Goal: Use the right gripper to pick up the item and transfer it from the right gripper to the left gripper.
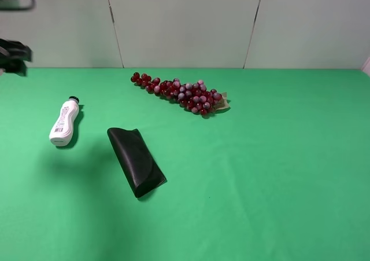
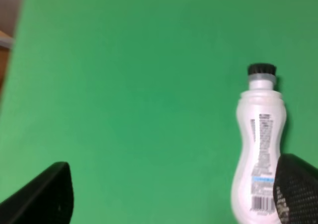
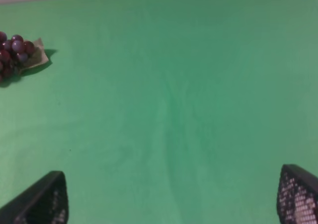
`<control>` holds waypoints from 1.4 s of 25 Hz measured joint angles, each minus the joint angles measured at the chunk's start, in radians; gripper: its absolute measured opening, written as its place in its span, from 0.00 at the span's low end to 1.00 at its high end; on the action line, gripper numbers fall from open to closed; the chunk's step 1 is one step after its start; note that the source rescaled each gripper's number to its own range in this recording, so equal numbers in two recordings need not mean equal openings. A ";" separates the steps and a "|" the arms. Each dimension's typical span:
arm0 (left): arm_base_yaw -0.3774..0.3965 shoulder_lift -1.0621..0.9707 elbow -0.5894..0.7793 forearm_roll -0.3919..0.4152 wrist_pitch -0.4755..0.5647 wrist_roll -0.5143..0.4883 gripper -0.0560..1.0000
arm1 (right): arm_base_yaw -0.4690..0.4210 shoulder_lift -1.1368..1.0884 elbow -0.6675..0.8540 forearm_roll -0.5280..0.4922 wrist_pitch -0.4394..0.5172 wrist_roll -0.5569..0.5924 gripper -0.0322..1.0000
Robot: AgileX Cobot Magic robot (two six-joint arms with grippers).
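Observation:
The item, a white bottle [image 1: 63,122] with a black cap and a printed label, lies flat on the green table at the left. It also shows in the left wrist view [image 2: 258,144]. My left gripper [image 2: 171,196] is open and empty above the table. One of its fingertips [image 2: 298,189] is beside the bottle's lower end. In the exterior view only a dark part of the left arm [image 1: 13,55] shows, at the far left edge. My right gripper [image 3: 169,199] is open and empty over bare green cloth. It is out of the exterior view.
A black folded case [image 1: 136,160] lies right of the bottle, toward the table's middle. A red grape bunch [image 1: 182,92] lies further back at the centre; its end shows in the right wrist view [image 3: 17,52]. A pale wall stands behind the table.

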 joint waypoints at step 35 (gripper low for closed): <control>0.000 -1.080 0.314 -0.318 0.358 0.275 0.85 | 0.000 0.000 0.000 0.000 0.001 0.000 0.85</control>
